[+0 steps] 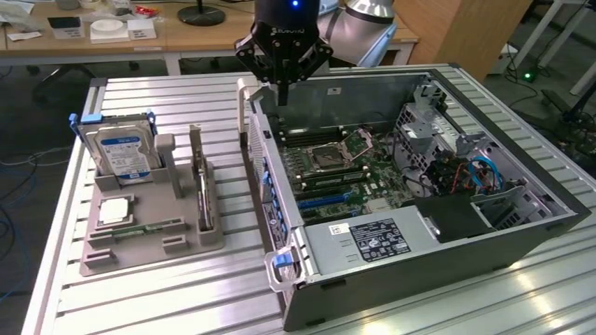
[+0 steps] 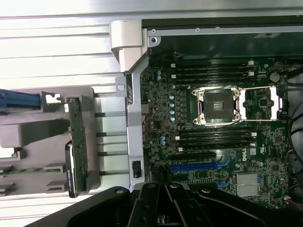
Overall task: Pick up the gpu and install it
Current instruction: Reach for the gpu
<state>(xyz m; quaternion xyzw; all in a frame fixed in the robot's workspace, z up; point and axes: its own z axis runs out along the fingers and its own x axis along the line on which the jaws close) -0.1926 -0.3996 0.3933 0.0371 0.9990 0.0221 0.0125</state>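
The claw [image 1: 282, 96] hangs over the side of the open computer case [image 1: 419, 279] nearest the grey holder [image 1: 139, 246], its fingers pressed together with nothing between them. The gpu [image 1: 200, 185] is well apart from it. It stands on its long edge in a slot of that holder, on the slatted table [image 1: 167, 300], to the exterior view's left of the case.

The exterior view gives the holder's other load: a hard drive [image 1: 119, 152] upright with a blue-white label, a square processor chip [image 1: 114, 209] lying flat, and a slim green memory stick [image 1: 142, 228] just in front of the chip.

The wrist view looks straight down and gives what the slanted angle blurs. The gpu shows edge-on as a thin dark strip. Inside the case the motherboard [image 2: 161, 118] lies plain, with a processor socket [image 2: 220, 106] in its metal frame, black memory slots [image 2: 213, 73] on either side of it, and a blue expansion slot [image 2: 196, 166] close to the claw's dark body
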